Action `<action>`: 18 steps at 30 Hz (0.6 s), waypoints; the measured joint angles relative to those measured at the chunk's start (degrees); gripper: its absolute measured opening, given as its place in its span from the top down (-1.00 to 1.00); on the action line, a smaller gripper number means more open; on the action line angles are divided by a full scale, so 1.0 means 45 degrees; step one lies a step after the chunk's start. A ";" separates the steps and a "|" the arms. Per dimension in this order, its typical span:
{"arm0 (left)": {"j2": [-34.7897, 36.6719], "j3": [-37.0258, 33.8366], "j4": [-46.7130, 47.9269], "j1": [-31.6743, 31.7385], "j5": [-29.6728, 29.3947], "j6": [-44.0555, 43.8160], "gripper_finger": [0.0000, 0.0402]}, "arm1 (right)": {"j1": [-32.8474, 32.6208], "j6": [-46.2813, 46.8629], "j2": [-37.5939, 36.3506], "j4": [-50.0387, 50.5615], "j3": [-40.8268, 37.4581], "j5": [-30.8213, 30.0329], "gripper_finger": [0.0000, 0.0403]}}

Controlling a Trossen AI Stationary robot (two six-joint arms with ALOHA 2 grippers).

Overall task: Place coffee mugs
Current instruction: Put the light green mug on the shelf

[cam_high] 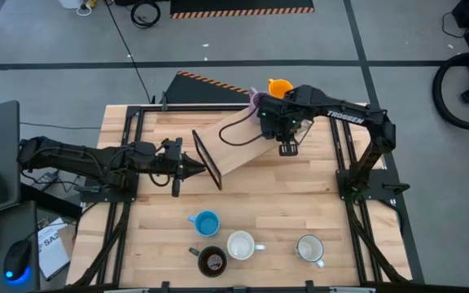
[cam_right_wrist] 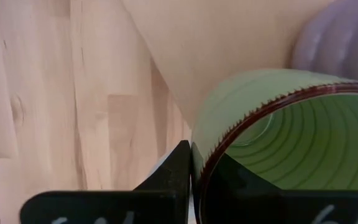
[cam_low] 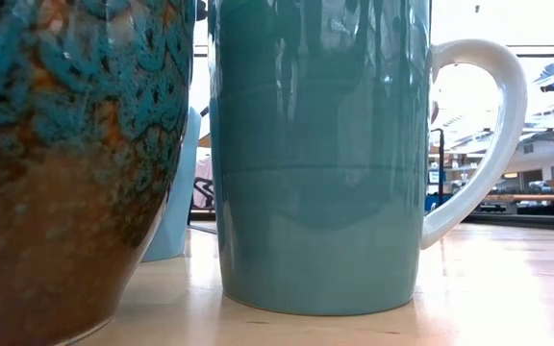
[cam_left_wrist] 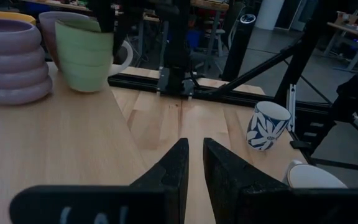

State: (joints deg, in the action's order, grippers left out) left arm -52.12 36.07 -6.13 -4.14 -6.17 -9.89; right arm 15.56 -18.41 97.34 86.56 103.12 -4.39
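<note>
Green mug (cam_right_wrist: pixel 278 143) upright beside purple mugs (cam_left_wrist: pixel 14 59), orange mug (cam_high: pixel 280 86) behind, blue mug (cam_high: pixel 207 223) near front

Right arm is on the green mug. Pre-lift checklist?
1. Right gripper grip on green mug: ok, one finger inside the rim, one outside.
2. Room around the mug: not ok, a purple mug stands close beside it and may get bumped.
3. Left gripper out of the way: ok, it waits at the far end of the board, holding nothing.
4. Free spot in front: ok, the table is bare left of the blue mug.
5. Mug base free of the board: cannot tell.
</note>
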 joint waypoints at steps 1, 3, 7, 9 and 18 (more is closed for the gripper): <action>0.0000 0.0000 0.0000 0.0000 0.0000 0.0000 0.73 | 0.0004 -0.0054 0.0001 0.0004 -0.0139 -0.0058 0.83; 0.0000 0.0000 0.0000 0.0000 0.0000 0.0005 0.73 | -0.0001 -0.0104 0.0005 -0.0039 -0.0264 -0.0404 0.83; 0.0000 0.0000 0.0000 0.0000 0.0000 0.0000 0.73 | 0.0107 -0.0184 0.0009 -0.0130 -0.0288 -0.0435 0.82; 0.0000 0.0000 0.0000 0.0000 0.0000 0.0000 0.73 | 0.0166 -0.0256 0.0005 -0.0135 -0.0288 -0.0440 0.79; 0.0000 0.0000 0.0000 0.0000 0.0000 0.0005 0.73 | 0.0407 -0.0281 0.0005 -0.0236 -0.0288 -0.0826 0.60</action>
State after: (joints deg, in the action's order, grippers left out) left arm -52.12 36.07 -6.13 -4.14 -6.17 -9.87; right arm 17.39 -19.67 97.36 85.50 101.82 -8.11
